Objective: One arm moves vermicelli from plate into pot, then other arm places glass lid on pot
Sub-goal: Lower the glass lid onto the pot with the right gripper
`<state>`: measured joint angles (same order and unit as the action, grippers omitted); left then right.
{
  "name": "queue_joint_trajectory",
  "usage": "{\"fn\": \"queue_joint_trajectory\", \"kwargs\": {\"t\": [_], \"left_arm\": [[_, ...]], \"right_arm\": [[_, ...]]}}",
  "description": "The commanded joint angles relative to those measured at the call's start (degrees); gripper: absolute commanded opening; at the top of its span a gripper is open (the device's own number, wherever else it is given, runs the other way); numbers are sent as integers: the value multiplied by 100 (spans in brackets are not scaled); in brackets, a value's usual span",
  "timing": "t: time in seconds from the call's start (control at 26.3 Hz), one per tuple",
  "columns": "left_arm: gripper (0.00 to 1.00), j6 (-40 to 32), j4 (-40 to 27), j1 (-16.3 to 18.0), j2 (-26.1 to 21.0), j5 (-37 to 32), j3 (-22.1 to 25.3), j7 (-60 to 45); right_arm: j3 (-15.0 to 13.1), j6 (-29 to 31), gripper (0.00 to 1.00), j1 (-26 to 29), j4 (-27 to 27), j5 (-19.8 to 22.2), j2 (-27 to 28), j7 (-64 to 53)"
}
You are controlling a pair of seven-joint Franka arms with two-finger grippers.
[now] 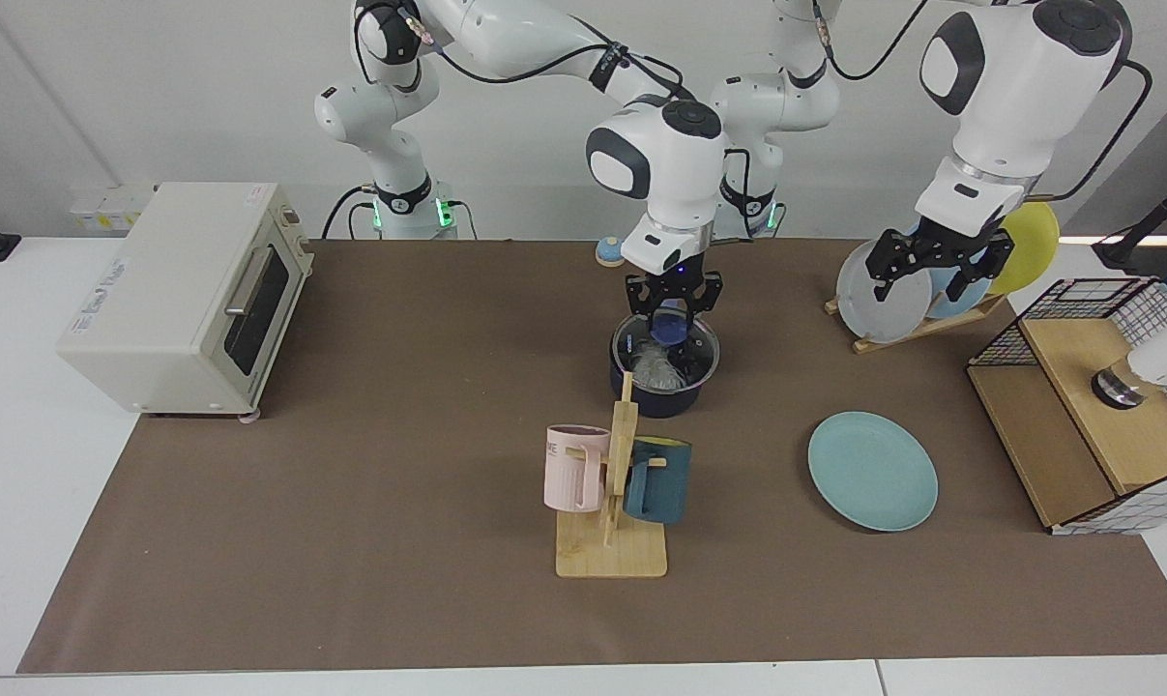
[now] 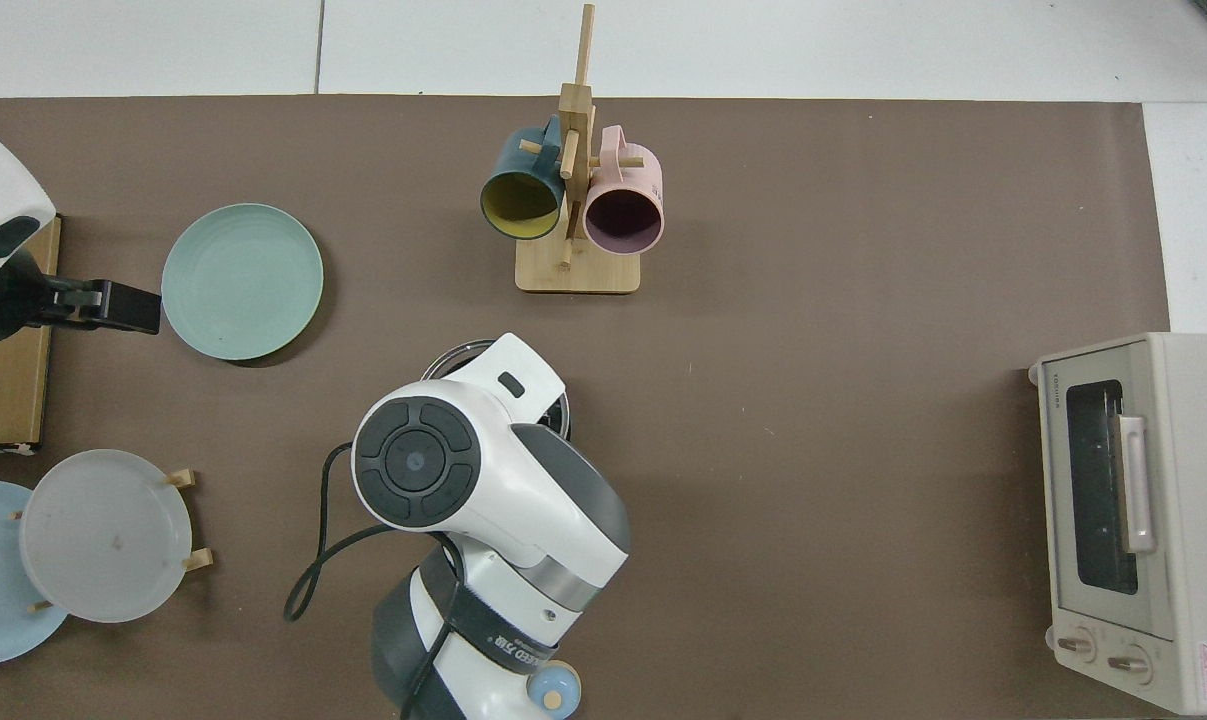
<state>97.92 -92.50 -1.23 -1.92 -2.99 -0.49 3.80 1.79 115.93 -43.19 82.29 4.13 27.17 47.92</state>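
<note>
The right gripper (image 1: 673, 305) stands directly over the small dark navy saucepan (image 1: 662, 394) near the middle of the brown-covered bench (image 1: 351, 541), its jaws clenched on the blue knob (image 1: 669, 331) of the round clear glass lid (image 1: 704, 356). The lid lies level across the pot's mouth, metal rim over pot rim; whether it is fully seated cannot be told. The fluffy white tangle of vermicelli (image 1: 653, 367) shows through the glass, inside the pot. In the top view the right arm's wrist housing (image 2: 433, 460) covers nearly all of the pot, and only an arc of the lid's rim (image 2: 453, 352) shows at its far edge. Just in front of the pot stands a wooden mug rack (image 1: 614, 541) carrying a pink mug (image 1: 573, 469) and a dark teal mug (image 1: 658, 480); its upright post reaches up to the pot's near wall in the facing view. The round flat teal-green plate (image 1: 873, 471) lies bare on the bench, well apart from the pot, with open cover on all sides. The left gripper (image 1: 939, 263) waits raised in front of the wooden plate rack (image 1: 917, 329), which holds grey, light-blue and yellow plates; its jaws are released and hold nothing. A cream toaster oven (image 1: 182, 295) sits at the bench's edge, with wide clear cover between it and the pot.
</note>
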Motion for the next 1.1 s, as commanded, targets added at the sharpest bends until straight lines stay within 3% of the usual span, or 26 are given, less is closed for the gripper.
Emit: {"fn": "queue_joint_trajectory", "kwargs": {"t": [0.0,1.06], "left_arm": [[100,-107,21,-44,25,88,40,-63],[100,-107,21,-44,25,88,58,-63]], "right_arm": [[14,123,0,65,41,44,-1,51],[23,-131,0,12,173,-35,-45,86]]}}
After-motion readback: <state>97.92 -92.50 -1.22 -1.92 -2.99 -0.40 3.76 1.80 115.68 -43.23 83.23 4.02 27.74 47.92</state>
